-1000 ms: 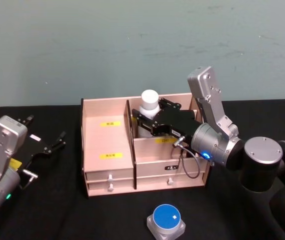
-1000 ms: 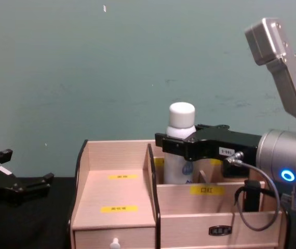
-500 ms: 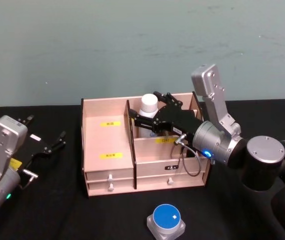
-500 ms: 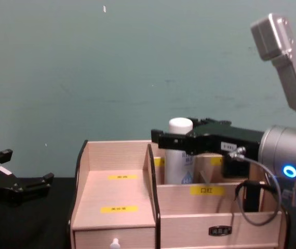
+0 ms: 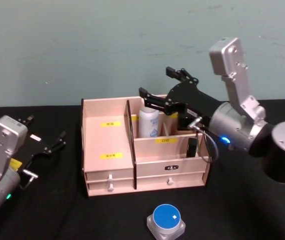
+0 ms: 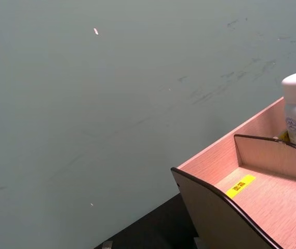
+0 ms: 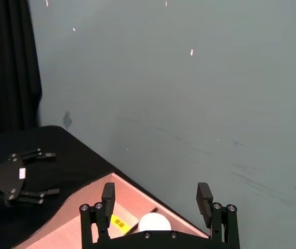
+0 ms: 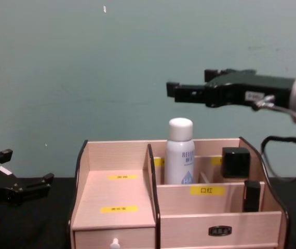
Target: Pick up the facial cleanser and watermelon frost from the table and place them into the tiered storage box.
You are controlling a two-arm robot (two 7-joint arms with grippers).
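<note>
Standing facial cleanser [image 8: 180, 153]: upright in tiered storage box [image 5: 107, 150], rear compartment.
Watermelon frost [image 5: 166, 218]: on table [image 5: 82, 215] before box; likely light, rigid, slick; grasp sides under lid.
Right gripper [image 5: 155, 82]: fingers apart, above cleanser.
Left gripper [image 5: 46, 129]: fingers apart, parked left.

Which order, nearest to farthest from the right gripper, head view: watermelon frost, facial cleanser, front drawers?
1. facial cleanser, just below the right gripper.
2. front drawers, low on the tiered storage box.
3. watermelon frost, on the table in front.
</note>
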